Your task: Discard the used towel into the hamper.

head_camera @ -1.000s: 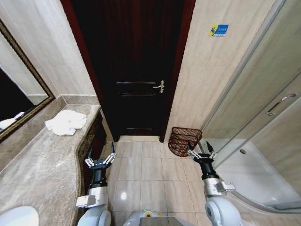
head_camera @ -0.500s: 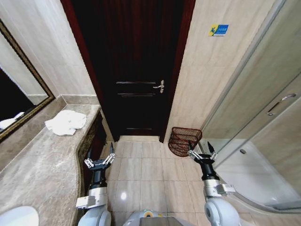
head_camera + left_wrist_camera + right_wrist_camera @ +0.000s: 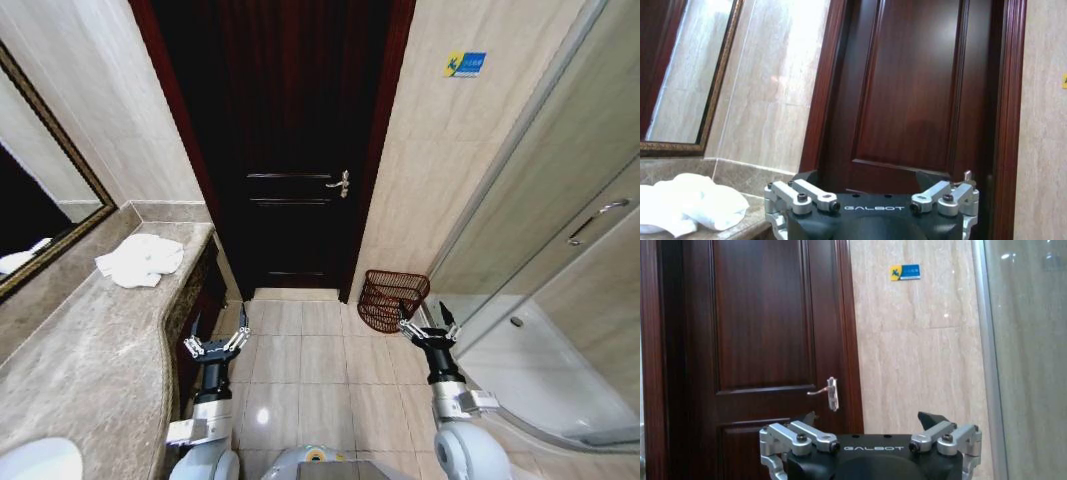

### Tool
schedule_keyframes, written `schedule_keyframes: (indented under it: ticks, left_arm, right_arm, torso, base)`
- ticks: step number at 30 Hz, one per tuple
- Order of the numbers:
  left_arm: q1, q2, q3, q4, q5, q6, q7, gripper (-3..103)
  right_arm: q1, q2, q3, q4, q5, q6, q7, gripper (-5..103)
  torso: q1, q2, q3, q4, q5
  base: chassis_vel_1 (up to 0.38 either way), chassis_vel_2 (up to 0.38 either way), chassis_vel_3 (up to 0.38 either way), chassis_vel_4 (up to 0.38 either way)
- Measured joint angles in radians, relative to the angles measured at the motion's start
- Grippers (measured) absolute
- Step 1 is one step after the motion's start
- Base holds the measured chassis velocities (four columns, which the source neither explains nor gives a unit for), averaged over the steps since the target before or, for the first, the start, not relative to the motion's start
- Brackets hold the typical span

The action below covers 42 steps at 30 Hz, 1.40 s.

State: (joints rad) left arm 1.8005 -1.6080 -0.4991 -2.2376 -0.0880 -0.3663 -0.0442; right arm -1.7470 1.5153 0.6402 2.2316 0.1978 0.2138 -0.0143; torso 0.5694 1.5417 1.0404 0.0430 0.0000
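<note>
Beside the hamper [image 3: 392,298], right tool [image 3: 428,328] spread, towel [image 3: 140,259] well apart.

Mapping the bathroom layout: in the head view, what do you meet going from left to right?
Mirror → towel on the countertop → left gripper → door handle → hamper → right gripper → shower door handle.

Dark wooden door [image 3: 290,150], beige tiled floor [image 3: 320,370], marble counter [image 3: 90,350], framed mirror [image 3: 40,215]
</note>
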Motion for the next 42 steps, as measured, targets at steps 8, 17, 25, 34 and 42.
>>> schedule_keyframes:
  ticks: [8, 17, 25, 34, 42]
  left_arm:
    - [-0.005, 0.0, -0.003, 0.002, -0.004, -0.002, -0.002, 99]
    - [-0.007, -0.001, -0.003, 0.012, -0.007, -0.005, -0.003, 98]
    - [-0.008, -0.001, -0.004, 0.016, -0.008, -0.006, 0.002, 98]
    - [-0.015, 0.0, -0.023, 0.011, -0.008, -0.018, -0.01, 99]
    - [-0.019, 0.0, -0.024, 0.007, -0.04, -0.004, -0.034, 98]
  right_arm:
    - [-0.004, 0.001, -0.002, 0.008, 0.0, 0.001, -0.004, 100]
    - [-0.005, 0.002, -0.005, 0.007, 0.0, 0.005, -0.005, 100]
    - [0.002, -0.001, -0.014, 0.003, -0.005, 0.016, 0.018, 100]
    - [0.005, -0.008, -0.018, 0.003, -0.007, 0.006, 0.014, 100]
    - [0.005, -0.006, -0.016, -0.004, -0.007, 0.002, 0.011, 100]
  torso:
    - [0.0, 0.0, 0.0, 0.0, -0.0001]
    - [0.0, 0.0, 0.0, 0.0, 0.0]
    - [0.001, 0.0, 0.0, 0.0001, -0.0002]
    - [0.0, 0.0, 0.0, -0.0003, -0.0003]
    - [-0.001, 0.0, 0.0, -0.0001, 0.0]
  base:
    - [-0.076, 0.066, 0.078, -0.061]
    - [-0.199, 0.199, 0.201, -0.192]
    - [-0.236, 0.215, 0.249, -0.241]
    - [-0.082, 0.067, 0.027, -0.039]
    - [0.051, -0.026, -0.028, 0.041]
